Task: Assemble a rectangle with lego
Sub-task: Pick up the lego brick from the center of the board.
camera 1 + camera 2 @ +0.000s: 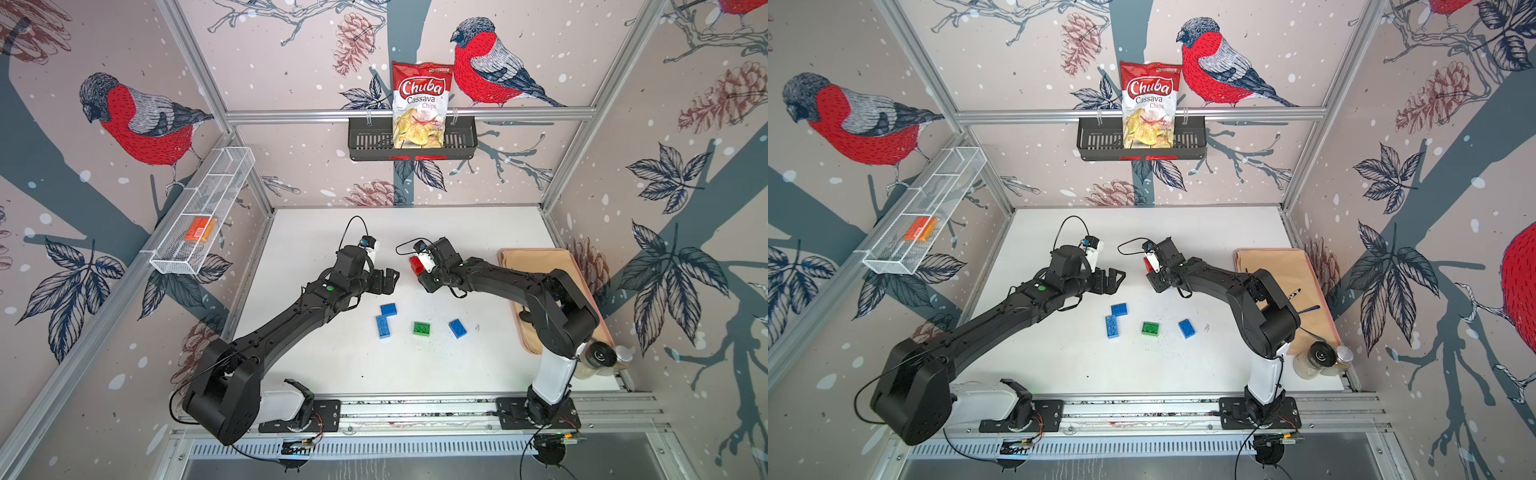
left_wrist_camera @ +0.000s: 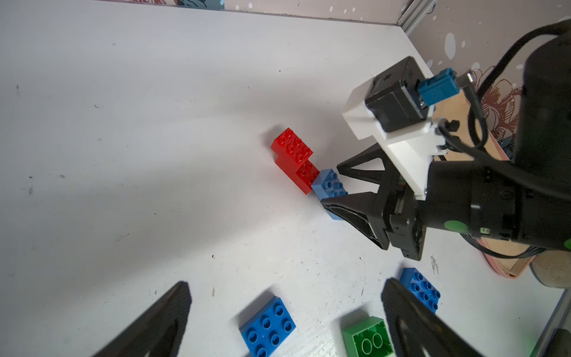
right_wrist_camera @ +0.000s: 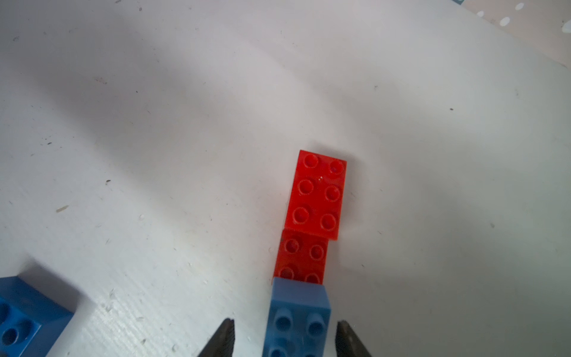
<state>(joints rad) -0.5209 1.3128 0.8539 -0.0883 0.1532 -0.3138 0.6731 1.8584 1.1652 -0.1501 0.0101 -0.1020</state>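
Two red lego bricks (image 3: 319, 193), joined with one stepped over the other, lie at the middle of the white table (image 1: 478, 232). A light blue brick (image 3: 298, 318) butts against their near end. My right gripper (image 3: 285, 323) straddles this brick, open, with a gap on each side. In both top views the arm hides the light blue brick; only red (image 1: 415, 264) shows. My left gripper (image 2: 285, 286) hangs open above the table. Below it lie a dark blue brick (image 2: 268, 326) and a green brick (image 2: 367, 338), upside down. Two more blue bricks (image 1: 383, 327) (image 1: 457, 328) lie nearby.
A beige mat (image 1: 536, 270) covers the table's right side, with two jars (image 1: 602, 357) at its front corner. A white wire basket (image 1: 199, 224) holding an orange box hangs on the left wall. A chips bag (image 1: 419, 104) stands in a black basket on the back wall.
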